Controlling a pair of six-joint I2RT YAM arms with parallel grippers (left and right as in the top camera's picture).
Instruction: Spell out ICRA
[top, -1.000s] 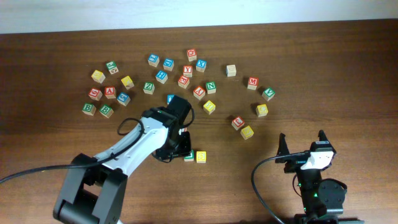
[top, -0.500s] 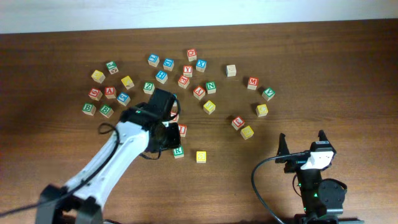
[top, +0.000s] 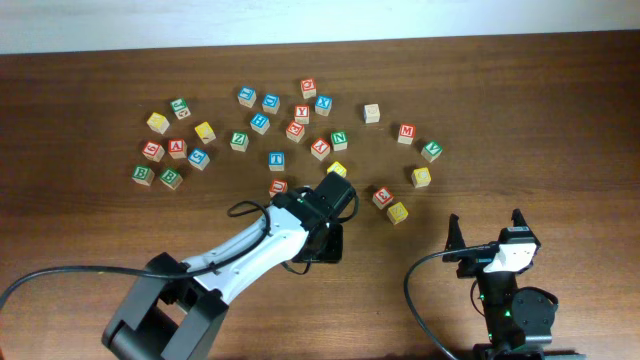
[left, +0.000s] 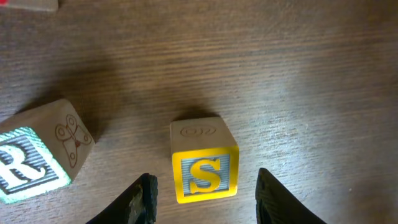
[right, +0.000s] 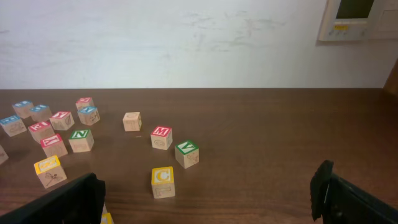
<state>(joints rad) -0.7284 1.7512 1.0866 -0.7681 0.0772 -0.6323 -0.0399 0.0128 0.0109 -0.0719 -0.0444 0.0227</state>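
- Currently your left gripper (left: 205, 180) hangs over the table (left: 311, 74) with its black jaws parted. They straddle a yellow S cube (left: 204, 163) with bare wood showing on both sides, so nothing is clamped.
- That S cube is pale wood, square-edged, with a faint swirl cut into its side and a yellow-framed letter face toward the wrist camera.
- Your green R cube (left: 31, 163) sits just left of it, apart and turned at an angle, with a scissors outline engraved on its plain side.
- Your yellow C cube (right: 163, 182) stands on the dark, streaky grain near a green V cube (right: 186, 154).
- Your red A cube (top: 177, 148) lies in the far-left cluster.
- You cannot pick out the I cube in any view.
- Your right gripper (top: 488, 232) sits at the table's near edge, jaws spread wide and empty.
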